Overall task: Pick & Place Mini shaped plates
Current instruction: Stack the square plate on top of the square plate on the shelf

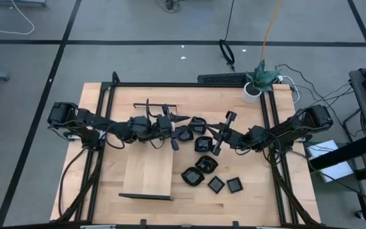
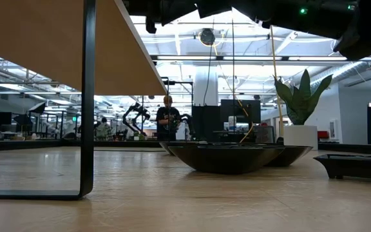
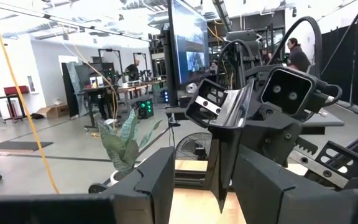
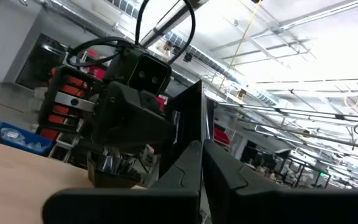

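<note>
Several small glossy black mini plates lie flat on the wooden table right of centre [image 1: 206,164], and also show in the low view [image 2: 227,156]. My two arms meet above the table's middle. My right gripper [image 1: 208,130] is shut on one black plate [image 1: 198,123], which stands on edge in the air. My left gripper [image 1: 187,131] is open. Its two fingers [image 3: 160,180] stand on either side of that plate's thin edge [image 3: 221,155], with a gap showing on each side. My right gripper pinches the held plate near one rim [image 4: 199,146] between its two fingers, which come in about level from the table's right side. The plate stands on edge, rising beyond the fingertips [image 4: 196,115], lifted clear of the table.
A pale wooden board on black metal legs [image 1: 148,166] stands left of centre, and fills the low view's upper left [image 2: 76,45]. A potted plant [image 1: 258,79] stands at the far right. Black frame rails [image 1: 183,84] edge the table. A person stands far off in the room [image 2: 167,119].
</note>
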Controlling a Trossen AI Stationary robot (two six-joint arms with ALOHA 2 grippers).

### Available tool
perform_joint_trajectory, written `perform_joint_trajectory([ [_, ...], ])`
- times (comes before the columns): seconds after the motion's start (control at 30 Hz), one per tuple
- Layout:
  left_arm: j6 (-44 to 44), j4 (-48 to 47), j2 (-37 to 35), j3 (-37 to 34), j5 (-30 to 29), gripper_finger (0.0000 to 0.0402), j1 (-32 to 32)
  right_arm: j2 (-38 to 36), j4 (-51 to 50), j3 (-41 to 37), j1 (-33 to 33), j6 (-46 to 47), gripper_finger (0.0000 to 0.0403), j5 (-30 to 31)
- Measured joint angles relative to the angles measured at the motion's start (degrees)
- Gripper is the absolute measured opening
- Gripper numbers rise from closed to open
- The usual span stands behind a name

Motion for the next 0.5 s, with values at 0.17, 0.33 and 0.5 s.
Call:
perform_joint_trajectory([
  [0.17, 0.0, 0.0, 0.0, 0.0, 0.0, 0.0127, 0.0, 0.0, -0.2, 0.0, 0.0, 0.0, 0.0000, 0.1],
  [0.33, 0.0, -0.5, 0.0, 0.0, 0.1, 0.0033, -0.2, 0.0, -0.2, 0.0, 0.0, -0.9, 0.0000, 0.1],
  [0.5, -0.4, -1.0, 0.0, 0.0, -1.5, 0.0011, -1.0, 0.0, -1.2, 0.0, 0.2, -1.0, 0.0005, -0.3],
])
